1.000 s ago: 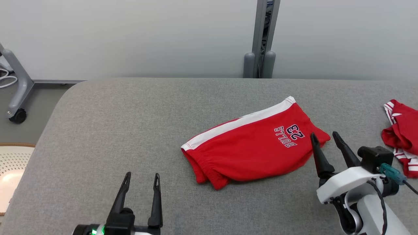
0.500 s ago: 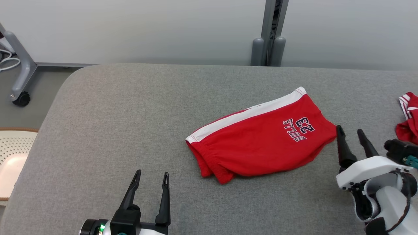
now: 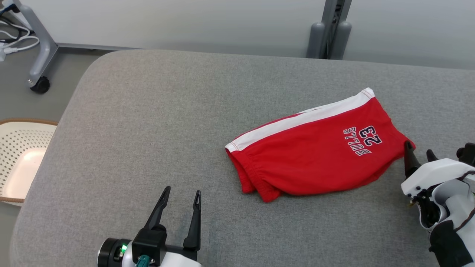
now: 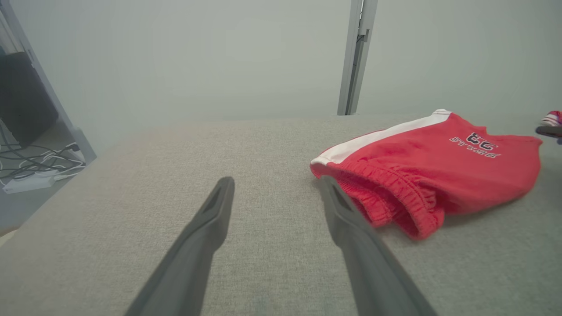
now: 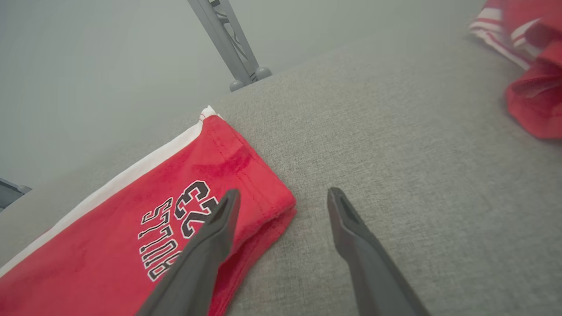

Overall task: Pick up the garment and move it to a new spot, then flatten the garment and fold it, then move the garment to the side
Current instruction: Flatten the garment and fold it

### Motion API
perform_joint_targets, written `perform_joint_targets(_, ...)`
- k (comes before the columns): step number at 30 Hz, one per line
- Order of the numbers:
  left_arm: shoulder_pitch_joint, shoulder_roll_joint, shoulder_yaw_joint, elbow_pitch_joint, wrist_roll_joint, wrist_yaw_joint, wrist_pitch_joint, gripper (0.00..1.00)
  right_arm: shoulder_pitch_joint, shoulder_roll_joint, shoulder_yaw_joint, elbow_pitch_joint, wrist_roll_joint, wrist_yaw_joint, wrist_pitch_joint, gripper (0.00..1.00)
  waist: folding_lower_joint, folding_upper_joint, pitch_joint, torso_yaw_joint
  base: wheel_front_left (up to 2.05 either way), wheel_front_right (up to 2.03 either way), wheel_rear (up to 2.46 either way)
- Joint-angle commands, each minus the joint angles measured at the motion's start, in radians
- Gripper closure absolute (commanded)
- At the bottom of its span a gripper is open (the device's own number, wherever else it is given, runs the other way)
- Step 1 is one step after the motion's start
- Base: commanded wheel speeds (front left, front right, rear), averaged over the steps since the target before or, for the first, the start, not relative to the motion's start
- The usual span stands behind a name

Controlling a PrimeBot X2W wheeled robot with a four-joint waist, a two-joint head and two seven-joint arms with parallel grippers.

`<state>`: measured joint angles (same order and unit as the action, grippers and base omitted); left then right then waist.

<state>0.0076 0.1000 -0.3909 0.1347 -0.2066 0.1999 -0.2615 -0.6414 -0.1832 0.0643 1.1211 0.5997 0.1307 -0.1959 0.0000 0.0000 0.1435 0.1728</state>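
Since a second ago the head camera has swung, so the whole scene sits further right in its view; that is the camera, not the cloth. Against the shorts, the right gripper [image 3: 418, 147] has drawn back from over the hem to the hem corner.

Its two fingers stand apart and hold nothing. In the right wrist view one finger lies over the red corner and the other over bare grey fabric; I cannot tell if they touch the cloth. The left gripper [image 3: 183, 190], at 7 o'clock in the head view, is also spread and empty, well apart from the waistband.

The red shorts [image 3: 315, 159] lie at about 3 o'clock on the grey padded table [image 3: 148, 129], doubled over, with the white stripe on the far side.

I judge the main risk is a pinch that takes only the top layer at this corner: then the layers would slide apart when lifted. A lift from one corner alone would let the rest hang and drag, because the left gripper is too far away to help.

A second red garment [image 5: 535, 96] lies beyond the right gripper toward 3 o'clock, so that side is crowded. Open room is from 9 to 12 o'clock, but the rounded table edge at 9 o'clock has a white basket [image 3: 22, 155] below it.
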Motion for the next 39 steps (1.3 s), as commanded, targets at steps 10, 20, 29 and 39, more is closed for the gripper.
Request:
perform_joint_targets(10, -0.057, -0.009, -0.025, 0.043, 0.016, -0.060, -0.004, 0.00, -0.092, -0.030, -0.024, 0.138, 0.036, 0.000, 0.028, 0.00, 0.0000, 0.0000, 0.058, 0.042, 0.00, 0.00, 0.00)
perform_joint_targets(20, -0.072, -0.022, -0.029, 0.064, 0.016, -0.069, -0.004, 0.00, -0.074, -0.004, -0.013, 0.166, 0.045, 0.000, 0.078, 1.00, 0.0000, 0.0000, 0.060, 0.044, 0.00, 0.00, 0.00)
perform_joint_targets(29, -0.065, -0.026, -0.011, 0.057, 0.020, -0.067, -0.004, 0.00, -0.055, -0.006, 0.012, 0.109, 0.078, 0.000, 0.011, 1.00, 0.0000, 0.0000, 0.049, 0.004, 0.00, 0.00, 0.00)
perform_joint_targets(39, -0.045, -0.026, 0.006, 0.051, 0.031, -0.075, -0.004, 0.00, 0.045, -0.009, 0.079, -0.052, 0.178, 0.000, -0.048, 1.00, 0.0000, 0.0000, 0.023, -0.076, 0.00, 0.00, 0.00)
